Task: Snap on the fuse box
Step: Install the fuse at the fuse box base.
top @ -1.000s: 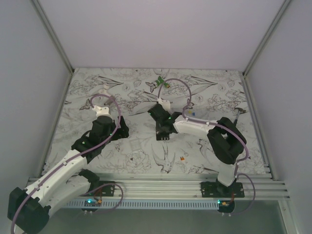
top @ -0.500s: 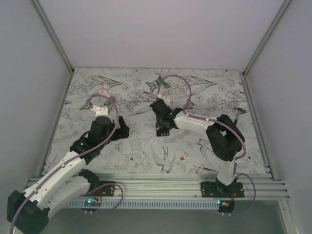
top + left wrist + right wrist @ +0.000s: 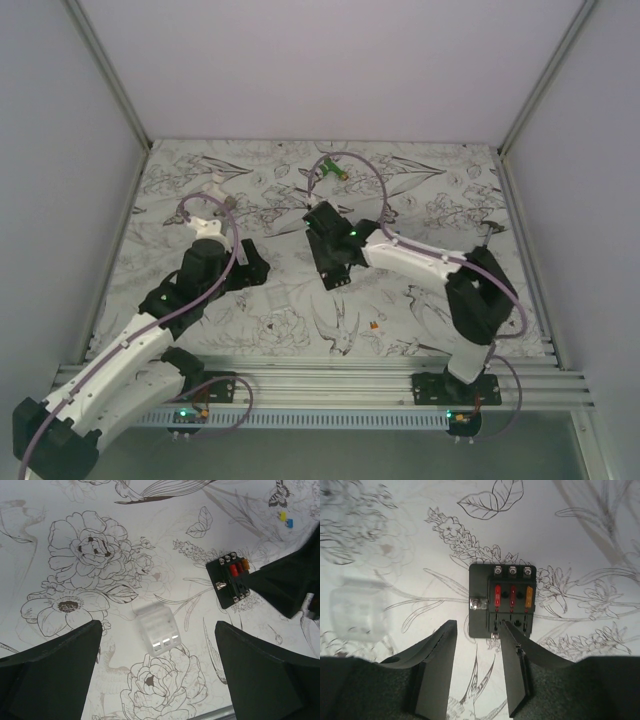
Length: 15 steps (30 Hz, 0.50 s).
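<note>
In the right wrist view, a small flat black square plastic fuse box [image 3: 502, 600] is being shown lying flat on the table [image 3: 570, 540], top face up. Two red fuses [image 3: 497, 595] and one orange fuse [image 3: 529, 596] are being carried in its slots, just below three silver screws [image 3: 512, 571]. The right gripper [image 3: 477, 627] is being held over the box's near edge, its jaws apart and nothing clamped between them. Whether a finger is touching the box cannot be told. A clear rectangular plastic cover [image 3: 357, 607] is being seen, blurred, to the left and apart from the fuse box.

In the left wrist view, that cover is being framed between the widely parted jaws of the left gripper [image 3: 157, 630], which is clamping nothing. The fuse box is being shown farther off to the right, near the cover but not touching it, with the dark right gripper overlapping its right side. A tiny yellow loose fuse [image 3: 282, 515] and a tiny blue loose fuse [image 3: 289, 523] are being seen just beside each other at the far right.

From above, the table is being shown covered by a white sheet printed with black line-drawn flowers. It is being enclosed by plain white walls [image 3: 300, 60], with a ribbed aluminium rail [image 3: 330, 375] along its near edge. A small green-and-white tool [image 3: 335, 172] is being seen near the far edge.
</note>
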Each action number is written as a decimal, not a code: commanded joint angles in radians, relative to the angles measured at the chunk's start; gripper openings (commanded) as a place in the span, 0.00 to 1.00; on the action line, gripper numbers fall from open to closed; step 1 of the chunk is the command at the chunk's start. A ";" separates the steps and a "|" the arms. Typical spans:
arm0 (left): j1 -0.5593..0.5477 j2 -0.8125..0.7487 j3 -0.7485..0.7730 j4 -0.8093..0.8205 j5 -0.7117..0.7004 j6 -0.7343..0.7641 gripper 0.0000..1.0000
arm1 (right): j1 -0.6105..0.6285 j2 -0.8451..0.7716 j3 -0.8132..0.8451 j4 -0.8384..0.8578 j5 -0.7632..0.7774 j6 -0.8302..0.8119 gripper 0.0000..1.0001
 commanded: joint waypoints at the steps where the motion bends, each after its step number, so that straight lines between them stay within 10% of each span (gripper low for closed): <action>1: 0.007 -0.011 0.033 -0.035 0.062 -0.016 1.00 | 0.005 -0.150 -0.063 -0.032 -0.020 -0.008 0.48; 15: 0.007 0.061 0.069 -0.036 0.157 -0.037 1.00 | 0.005 -0.440 -0.451 -0.136 -0.065 0.138 0.53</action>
